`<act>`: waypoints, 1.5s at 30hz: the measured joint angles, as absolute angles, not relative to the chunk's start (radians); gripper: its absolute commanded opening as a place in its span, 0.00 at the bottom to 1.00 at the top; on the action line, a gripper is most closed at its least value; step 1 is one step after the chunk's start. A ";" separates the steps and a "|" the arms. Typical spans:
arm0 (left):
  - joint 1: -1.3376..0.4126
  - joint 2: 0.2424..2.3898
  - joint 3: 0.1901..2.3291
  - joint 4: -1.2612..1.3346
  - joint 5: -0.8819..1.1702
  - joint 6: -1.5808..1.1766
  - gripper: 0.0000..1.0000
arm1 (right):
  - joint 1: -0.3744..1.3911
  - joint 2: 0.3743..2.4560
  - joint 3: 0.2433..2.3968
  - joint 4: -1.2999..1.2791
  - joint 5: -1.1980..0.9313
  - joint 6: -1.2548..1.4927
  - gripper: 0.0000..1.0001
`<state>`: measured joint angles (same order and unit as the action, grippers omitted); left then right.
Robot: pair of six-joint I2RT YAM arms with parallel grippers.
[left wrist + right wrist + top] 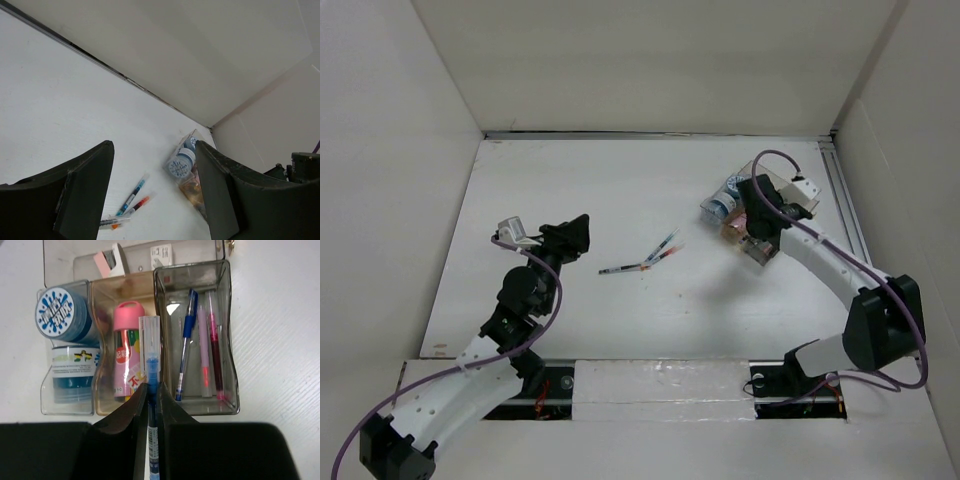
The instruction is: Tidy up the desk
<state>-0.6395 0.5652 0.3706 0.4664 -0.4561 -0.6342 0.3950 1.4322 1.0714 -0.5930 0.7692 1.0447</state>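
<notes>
While the right hand (152,388) grips a pen (149,342), tub (55,311) lettering blurs — unreadable.

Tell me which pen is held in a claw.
The clear-capped blue pen, pinched in the right claw over the box. The others lie loose on the desk or in the box.

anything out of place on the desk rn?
Yes. Three pens lie loose in the middle of the desk, splayed at angles with their ends meeting, outside the clear organizer box on the right. The right gripper is shut on a blue pen above that box. Nothing looks spilled or damaged.
</notes>
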 measured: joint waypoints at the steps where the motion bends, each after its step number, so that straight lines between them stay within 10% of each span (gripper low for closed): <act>1: -0.640 0.559 0.370 0.468 -0.456 -0.634 0.62 | 0.386 1.424 1.073 -0.587 0.774 1.038 0.00; 20: -0.640 0.559 0.370 0.480 -0.449 -0.636 0.62 | 0.156 1.505 1.036 -0.456 0.714 0.986 0.08; 33: -0.640 0.576 0.370 0.480 -0.445 -0.636 0.62 | 0.171 1.556 1.015 -0.448 0.719 1.010 0.56; 35: -0.640 0.577 0.370 0.480 -0.445 -0.636 0.62 | 0.199 1.523 1.015 -0.451 0.721 1.008 0.52; 39: -0.640 0.572 0.370 0.480 -0.445 -0.635 0.62 | 0.332 1.362 0.978 -0.382 0.651 0.967 0.00; 45: -0.640 0.550 0.370 0.479 -0.462 -0.636 0.61 | 0.630 1.384 0.977 -0.209 0.449 0.922 0.09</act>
